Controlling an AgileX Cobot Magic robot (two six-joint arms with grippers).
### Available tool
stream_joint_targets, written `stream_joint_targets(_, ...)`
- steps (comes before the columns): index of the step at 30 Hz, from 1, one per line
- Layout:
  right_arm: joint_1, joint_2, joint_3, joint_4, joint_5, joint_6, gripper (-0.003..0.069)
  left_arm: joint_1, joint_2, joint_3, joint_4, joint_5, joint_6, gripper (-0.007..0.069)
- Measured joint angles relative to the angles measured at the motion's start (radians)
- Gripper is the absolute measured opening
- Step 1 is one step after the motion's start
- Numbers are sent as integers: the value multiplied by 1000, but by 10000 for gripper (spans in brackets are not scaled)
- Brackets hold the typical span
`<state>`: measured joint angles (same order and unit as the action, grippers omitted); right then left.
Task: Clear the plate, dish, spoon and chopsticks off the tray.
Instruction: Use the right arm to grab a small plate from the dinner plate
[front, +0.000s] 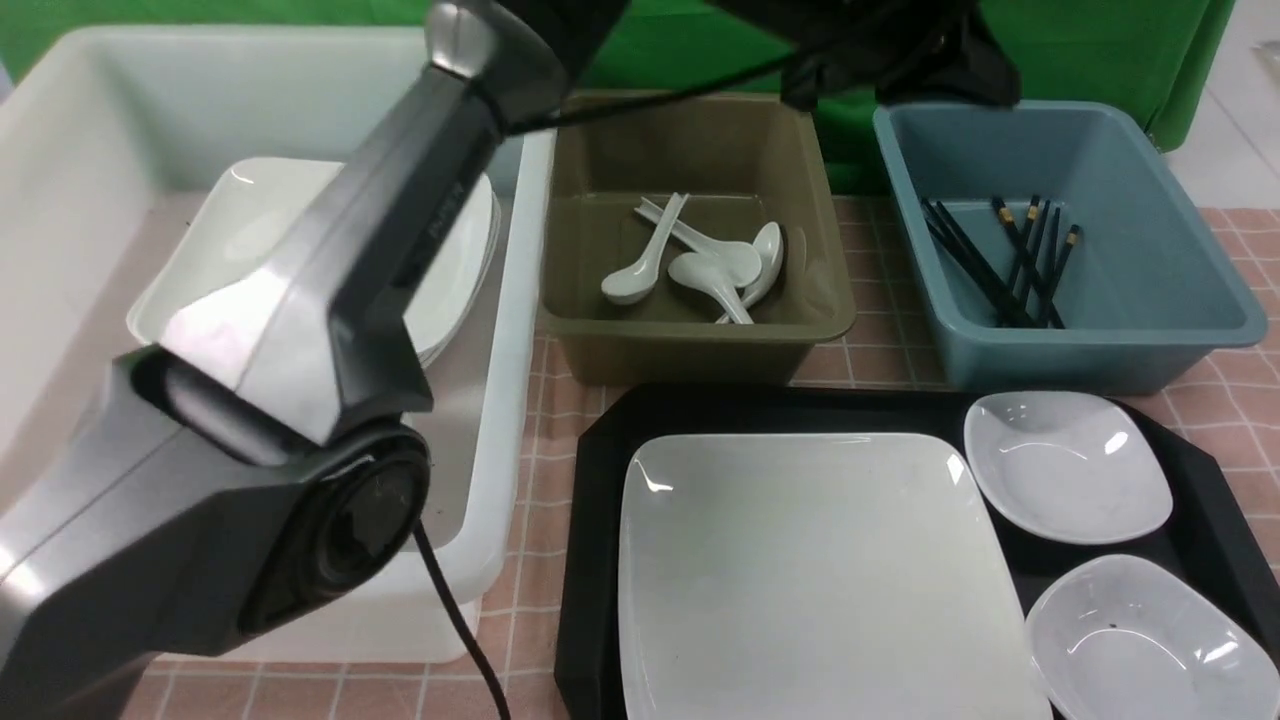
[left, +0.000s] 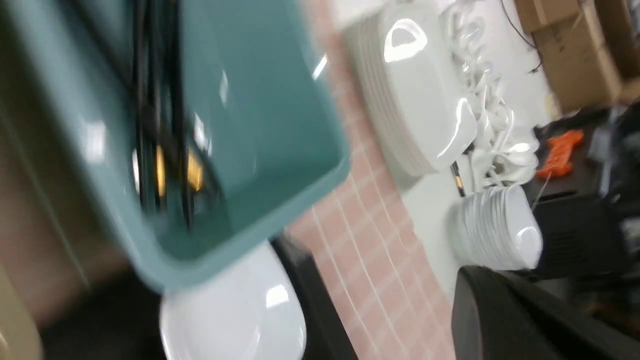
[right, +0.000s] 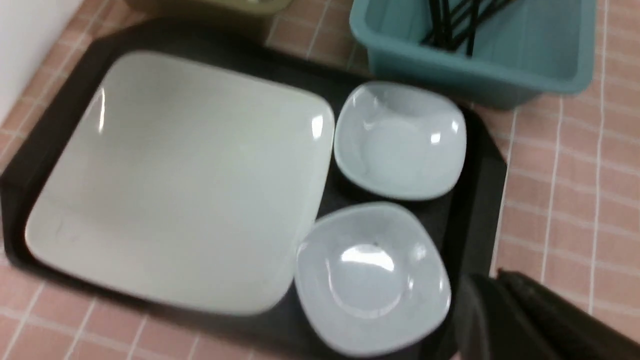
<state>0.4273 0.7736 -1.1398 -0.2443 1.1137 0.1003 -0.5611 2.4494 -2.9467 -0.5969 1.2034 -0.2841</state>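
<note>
On the black tray (front: 600, 480) we see the big white plate (front: 810, 570) lying flat. Just right of it sit a far dish (front: 1065, 465) and a near dish (front: 1140, 640). Behind the tray, the olive tub (front: 700, 340) holds white spoons (front: 700, 265) and the blue tub (front: 1100, 345) holds the black chopsticks (front: 1000, 265). The white tub (front: 520, 300) on the left holds stacked plates (front: 250, 220). The left arm (front: 300, 350) slants up over the white tub, and the left gripper (left: 480, 300) is pinched closed above the blue tub's corner. The right gripper (right: 492, 295), also closed, hangs over the tray's near right corner.
</note>
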Motion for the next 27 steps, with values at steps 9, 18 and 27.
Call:
stream_joint_targets(9,0,3,0,159,20,-134,30,-158,-317,92,279,8,214,-13)
stream_joint_targets(18,0,148,31,257,18,-315,36,-350,-739,767,637,16,155,-12)
stream_joint_targets(27,0,452,223,274,-142,-401,281,-370,-1189,1560,667,-254,63,-5)
